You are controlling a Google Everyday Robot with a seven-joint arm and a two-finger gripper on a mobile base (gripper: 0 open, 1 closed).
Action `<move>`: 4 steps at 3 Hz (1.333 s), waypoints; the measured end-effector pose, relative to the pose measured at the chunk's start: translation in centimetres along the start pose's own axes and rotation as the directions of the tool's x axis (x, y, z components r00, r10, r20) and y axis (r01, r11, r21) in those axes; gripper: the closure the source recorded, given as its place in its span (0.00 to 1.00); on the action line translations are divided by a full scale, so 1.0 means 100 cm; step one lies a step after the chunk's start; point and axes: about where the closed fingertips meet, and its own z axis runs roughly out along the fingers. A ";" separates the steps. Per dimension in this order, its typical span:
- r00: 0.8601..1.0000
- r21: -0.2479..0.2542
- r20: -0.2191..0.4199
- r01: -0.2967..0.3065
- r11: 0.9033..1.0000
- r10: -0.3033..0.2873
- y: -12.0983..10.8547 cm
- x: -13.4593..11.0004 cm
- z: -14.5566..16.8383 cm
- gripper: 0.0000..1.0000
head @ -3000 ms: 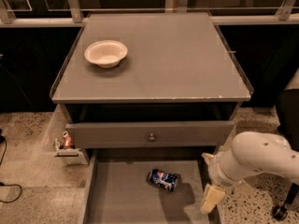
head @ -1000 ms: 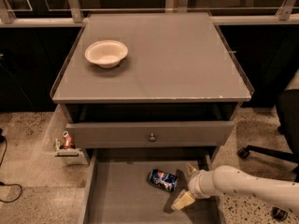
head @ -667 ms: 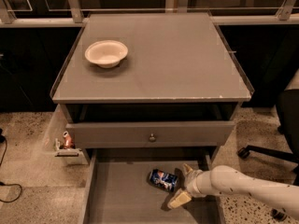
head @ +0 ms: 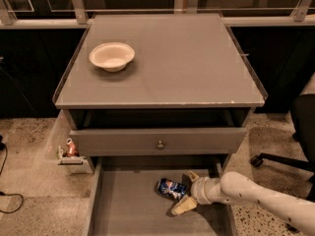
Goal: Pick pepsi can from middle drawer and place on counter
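arm [head: 261, 196]: cream-white, smooth, rounded, dark specks | gripper [head: 187, 191] in middle drawer [head: 123, 208] | jaws: tan wedges

High front view looks down at counter [head: 197, 63]; tool [head: 186, 191] lower right.

Cream bowl [head: 111, 56] back-left, perhaps a reddish can [head: 71, 147] in the left holder [head: 74, 161], chair base [head: 275, 160] right of the low claw [head: 184, 192].

Cream gripper [head: 185, 192] beside dark-blue pepsi can [head: 171, 187] — grey middle drawer [head: 128, 205], grey counter [head: 177, 63]
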 end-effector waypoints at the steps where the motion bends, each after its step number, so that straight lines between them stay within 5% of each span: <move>1: 1.000 -0.001 0.001 -0.001 1.000 0.001 0.000 0.000 0.001 0.19; 4: 1.000 -0.001 0.001 -0.001 1.000 0.001 0.000 0.000 0.001 0.88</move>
